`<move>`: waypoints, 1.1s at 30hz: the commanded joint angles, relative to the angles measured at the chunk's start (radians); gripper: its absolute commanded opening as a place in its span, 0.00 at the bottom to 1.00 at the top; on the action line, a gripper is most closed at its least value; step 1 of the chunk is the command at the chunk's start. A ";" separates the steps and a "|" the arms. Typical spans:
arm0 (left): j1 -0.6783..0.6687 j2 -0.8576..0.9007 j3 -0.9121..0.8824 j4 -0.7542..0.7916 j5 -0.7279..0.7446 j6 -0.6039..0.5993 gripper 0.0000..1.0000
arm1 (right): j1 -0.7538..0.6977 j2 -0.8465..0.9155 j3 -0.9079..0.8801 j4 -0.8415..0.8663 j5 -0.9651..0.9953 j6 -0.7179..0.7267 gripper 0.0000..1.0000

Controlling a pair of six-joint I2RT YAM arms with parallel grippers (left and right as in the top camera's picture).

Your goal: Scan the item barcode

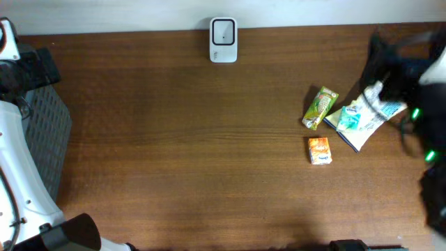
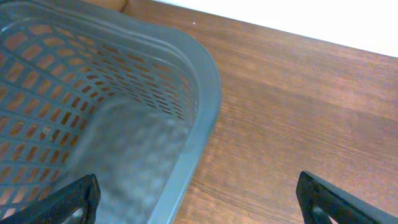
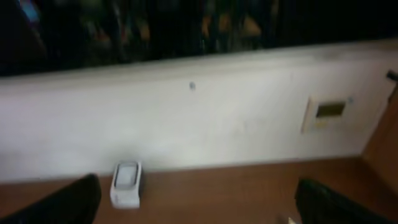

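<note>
Three items lie at the right of the table: a green packet (image 1: 320, 107), a blue and white packet (image 1: 362, 116) and a small orange box (image 1: 320, 150). The white scanner (image 1: 223, 40) stands at the back edge and also shows as the scanner (image 3: 126, 183) in the right wrist view. My right arm (image 1: 411, 77) is a dark blur just above the blue and white packet. My right gripper (image 3: 196, 205) is open and holds nothing. At the far left, my left gripper (image 2: 199, 208) hangs open and empty over the rim of a grey basket (image 2: 205, 93).
The grey mesh basket (image 1: 42, 132) sits at the table's left edge beside the left arm's white body (image 1: 21, 174). A white wall (image 3: 199, 118) runs behind the table. Bare wood (image 1: 195, 139) lies between the basket and the items.
</note>
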 commanded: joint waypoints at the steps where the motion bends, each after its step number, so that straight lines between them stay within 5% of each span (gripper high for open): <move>1: 0.003 -0.005 0.012 0.001 -0.003 0.009 0.99 | -0.001 -0.225 -0.401 0.301 0.001 -0.013 0.99; 6: 0.003 -0.005 0.012 0.001 -0.003 0.009 0.99 | 0.000 -0.609 -1.100 0.734 -0.019 -0.010 0.99; 12: 0.003 -0.005 0.012 0.001 -0.003 0.009 0.99 | 0.000 -0.919 -1.466 0.805 -0.056 -0.009 0.99; 19: 0.003 -0.005 0.012 0.001 -0.003 0.009 0.99 | 0.000 -1.003 -1.521 0.564 -0.104 -0.010 0.99; 33: 0.003 -0.005 0.012 0.001 -0.003 0.009 0.99 | 0.000 -1.003 -1.521 0.565 -0.101 -0.010 0.99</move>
